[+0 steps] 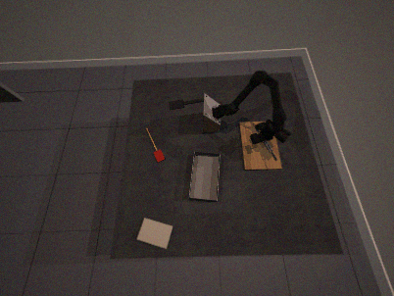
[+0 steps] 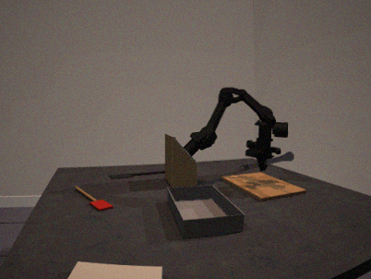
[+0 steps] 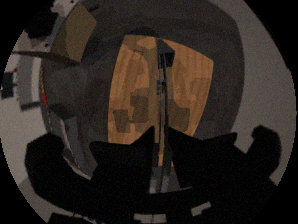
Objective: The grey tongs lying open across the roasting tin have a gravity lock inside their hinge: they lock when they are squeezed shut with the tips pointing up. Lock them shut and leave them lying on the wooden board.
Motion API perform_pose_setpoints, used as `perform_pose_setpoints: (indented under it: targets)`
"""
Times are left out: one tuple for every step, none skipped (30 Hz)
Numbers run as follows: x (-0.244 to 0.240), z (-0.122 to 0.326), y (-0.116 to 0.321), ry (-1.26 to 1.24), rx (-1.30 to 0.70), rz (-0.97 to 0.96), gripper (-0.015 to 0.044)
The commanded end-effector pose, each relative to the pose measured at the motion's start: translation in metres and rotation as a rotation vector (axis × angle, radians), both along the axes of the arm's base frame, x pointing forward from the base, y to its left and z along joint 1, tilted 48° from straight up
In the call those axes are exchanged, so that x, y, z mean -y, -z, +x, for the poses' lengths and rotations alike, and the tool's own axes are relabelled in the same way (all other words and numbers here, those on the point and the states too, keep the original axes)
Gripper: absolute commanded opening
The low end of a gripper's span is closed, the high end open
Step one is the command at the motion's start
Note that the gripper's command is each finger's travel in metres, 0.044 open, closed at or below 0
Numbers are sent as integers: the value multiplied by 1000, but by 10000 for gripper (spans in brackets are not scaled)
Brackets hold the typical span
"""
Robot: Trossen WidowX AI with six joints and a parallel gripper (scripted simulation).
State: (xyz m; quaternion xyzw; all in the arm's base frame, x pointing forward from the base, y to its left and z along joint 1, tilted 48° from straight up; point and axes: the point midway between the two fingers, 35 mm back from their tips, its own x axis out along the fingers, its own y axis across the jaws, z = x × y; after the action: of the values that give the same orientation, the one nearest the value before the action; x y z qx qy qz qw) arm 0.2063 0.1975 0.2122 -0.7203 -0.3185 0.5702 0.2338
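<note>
My hand (image 1: 265,139) (image 2: 262,167) (image 3: 158,128) pinches the grey tongs (image 1: 270,149) (image 2: 282,158) (image 3: 162,102) above the wooden board (image 1: 251,162) (image 2: 289,188) (image 3: 131,92), near the right edge of the desk (image 1: 274,216) (image 2: 286,236) (image 3: 230,85) as seen from above, well apart from the roasting tin (image 1: 205,177) (image 2: 213,226).

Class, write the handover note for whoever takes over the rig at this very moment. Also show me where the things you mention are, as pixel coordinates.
Gripper (image 1: 265,139) (image 2: 262,168) (image 3: 158,128): shut on the tongs (image 1: 271,151) (image 2: 282,158) (image 3: 162,102).
Tongs: aslant above the board (image 1: 255,164) (image 2: 277,190) (image 3: 200,75), arms close together.
Done: tongs off the tin (image 1: 219,176) (image 2: 212,226) and over the board.
Left: confirm the lock, which can't be seen; lay them on the board; release.
</note>
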Motion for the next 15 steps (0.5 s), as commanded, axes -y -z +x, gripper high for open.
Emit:
perform_pose_setpoints:
  targets:
    - [-5, 1, 5, 7, -1, 0, -150]
    - [-6, 1, 6, 7, -1, 1, -150]
    - [-8, 1, 7, 7, -1, 2, -150]
    - [-9, 0, 8, 7, -1, 3, -150]
    - [-10, 0, 9, 8, -1, 4, -150]
    - [-11, 0, 10, 8, -1, 4, -150]
    - [-13, 0, 11, 8, -1, 5, -150]
    - [-14, 0, 12, 8, -1, 6, -150]
    - [-15, 0, 13, 8, -1, 7, -150]
    - [-17, 0, 14, 9, -1, 8, -150]
    - [-18, -1, 15, 9, -1, 9, -150]
    - [-19, -1, 16, 9, -1, 10, -150]
    - [-20, -1, 17, 9, -1, 11, -150]
    - [-21, -1, 18, 9, -1, 12, -150]
    - [-22, -1, 18, 10, -2, 13, -150]
